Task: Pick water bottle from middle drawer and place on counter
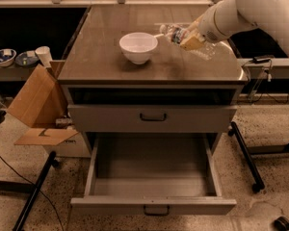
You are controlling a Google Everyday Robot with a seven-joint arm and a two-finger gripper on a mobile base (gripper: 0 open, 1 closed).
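Speckled floor (272, 129) spreads to both sides. The counter (106, 64), glossy and reflective, runs back to a railed shelf (86, 3). Below it, the middle drawer (151, 170) stands pulled fully out, and the upper drawer (154, 118) is closed. A cardboard box (36, 102) leans at the left. A white bowl (138, 47) sits mid-counter. Just right of it the gripper (190, 38) hangs low over the counter, fingers clamped on the water bottle (173, 32), which lies tilted with its cap towards the bowl.
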